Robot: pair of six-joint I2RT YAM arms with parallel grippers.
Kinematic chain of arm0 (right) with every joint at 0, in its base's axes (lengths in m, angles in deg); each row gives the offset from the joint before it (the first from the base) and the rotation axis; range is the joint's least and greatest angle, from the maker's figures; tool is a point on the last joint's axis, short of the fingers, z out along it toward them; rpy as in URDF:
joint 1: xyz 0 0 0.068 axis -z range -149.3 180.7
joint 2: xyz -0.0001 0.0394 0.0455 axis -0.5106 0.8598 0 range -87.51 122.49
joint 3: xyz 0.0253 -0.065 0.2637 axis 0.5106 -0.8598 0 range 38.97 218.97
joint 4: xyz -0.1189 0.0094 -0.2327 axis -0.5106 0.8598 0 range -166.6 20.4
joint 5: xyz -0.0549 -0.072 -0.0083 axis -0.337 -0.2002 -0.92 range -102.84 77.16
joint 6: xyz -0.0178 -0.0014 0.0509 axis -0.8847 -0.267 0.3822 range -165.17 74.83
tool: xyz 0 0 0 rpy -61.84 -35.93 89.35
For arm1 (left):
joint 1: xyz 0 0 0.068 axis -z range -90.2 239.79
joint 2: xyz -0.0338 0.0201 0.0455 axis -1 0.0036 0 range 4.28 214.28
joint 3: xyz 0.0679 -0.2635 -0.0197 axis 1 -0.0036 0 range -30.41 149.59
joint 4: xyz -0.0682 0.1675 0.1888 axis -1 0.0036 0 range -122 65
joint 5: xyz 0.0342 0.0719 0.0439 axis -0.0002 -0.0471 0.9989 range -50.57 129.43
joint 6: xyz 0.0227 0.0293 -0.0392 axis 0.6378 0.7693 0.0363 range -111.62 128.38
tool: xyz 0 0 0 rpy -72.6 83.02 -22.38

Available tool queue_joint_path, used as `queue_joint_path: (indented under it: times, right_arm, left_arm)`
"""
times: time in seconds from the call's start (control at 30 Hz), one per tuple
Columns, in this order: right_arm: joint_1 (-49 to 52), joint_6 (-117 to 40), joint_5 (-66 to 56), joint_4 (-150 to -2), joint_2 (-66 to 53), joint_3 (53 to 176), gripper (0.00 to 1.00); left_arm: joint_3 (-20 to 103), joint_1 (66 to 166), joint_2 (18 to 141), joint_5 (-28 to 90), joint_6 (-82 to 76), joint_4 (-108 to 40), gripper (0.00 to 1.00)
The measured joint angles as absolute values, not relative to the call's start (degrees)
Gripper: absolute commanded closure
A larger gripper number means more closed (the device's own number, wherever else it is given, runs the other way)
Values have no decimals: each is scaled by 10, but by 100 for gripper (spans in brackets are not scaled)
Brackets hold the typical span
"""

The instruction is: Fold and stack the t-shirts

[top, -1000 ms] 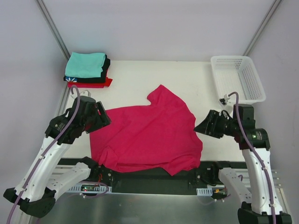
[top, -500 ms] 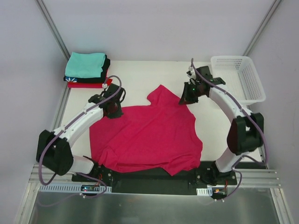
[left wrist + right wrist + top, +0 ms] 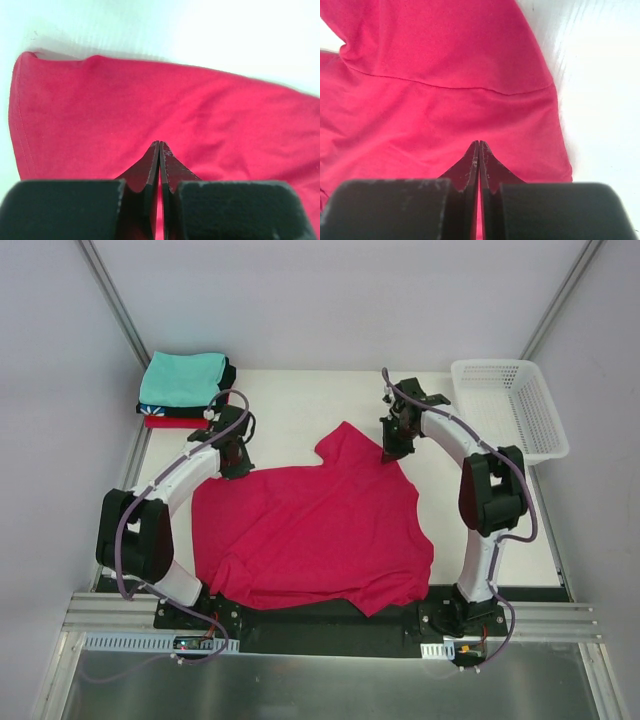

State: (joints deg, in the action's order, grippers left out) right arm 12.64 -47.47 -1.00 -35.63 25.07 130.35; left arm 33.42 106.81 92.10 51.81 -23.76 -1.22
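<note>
**Top view.** Both arms reach over the desk [image 3: 300, 400], elbows still bent. One second ago they sat folded back near their bases, and half a second ago they were part-way out. The left arm [image 3: 185, 475] now ends at the far-left corner of the crimson shirt [image 3: 320, 530]. The right arm [image 3: 465, 440] ends at the far-right shoulder, beside the upturned sleeve. The shirt lies spread in the middle of the desk, rumpled at its near edge, and its outline is unchanged across the three frames. The folded stack [image 3: 185, 390] rests at the far-left corner and the basket [image 3: 510, 405] at the far right, both untouched. The reach is still under way, so the task probably stands just before the first grasp of a fold.

**Left wrist view.** The left jaws are closed, tips pressed together, poised over flat crimson cloth. The stitched hem [image 3: 20, 130] runs down the left side, with bare desk beyond it. No pinched ridge of cloth shows at the tips, so a hold on the shirt cannot be confirmed.

**Right wrist view.** The right jaws are likewise closed tip to tip, just near of a seam [image 3: 450, 87] that crosses the cloth. White desk lies to the right. No gathered fabric is visible between the tips here either, so the cloth looks not yet lifted.
</note>
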Motion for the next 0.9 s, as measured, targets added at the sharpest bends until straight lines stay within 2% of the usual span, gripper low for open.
queue_joint_path:
  times: [0.47, 0.9]
  right_arm:
    - [92, -478, -107, -328, 377, 1422, 99]
    - [169, -482, -103, -311, 433, 1487, 99]
  left_arm:
    - [322, 1036, 1012, 489, -275, -61, 100]
    - [349, 1017, 1082, 439, -285, -99, 100]
